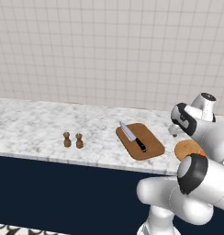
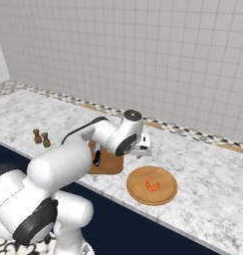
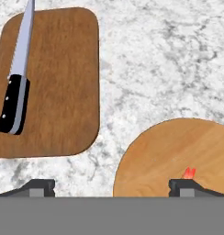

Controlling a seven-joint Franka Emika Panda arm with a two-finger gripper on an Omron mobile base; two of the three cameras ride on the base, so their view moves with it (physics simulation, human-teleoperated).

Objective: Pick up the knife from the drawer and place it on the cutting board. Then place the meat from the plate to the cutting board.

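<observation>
Our claw [image 3: 112, 186] stands wide open with nothing in it, its two dark tips spread far apart above the marble counter [image 3: 169, 59] between board and plate. Starting at the left in the left base view, we see two small brown shakers [image 1: 73, 140] standing side by side on the counter. Next comes the cutting board [image 1: 148, 144], with the knife [image 1: 132, 136] lying flat on it, blade pointing away from the counter's front edge. Further right sits the plate [image 2: 163, 191], just beside the board, and the meat [image 2: 152, 185] rests near its middle.
</observation>
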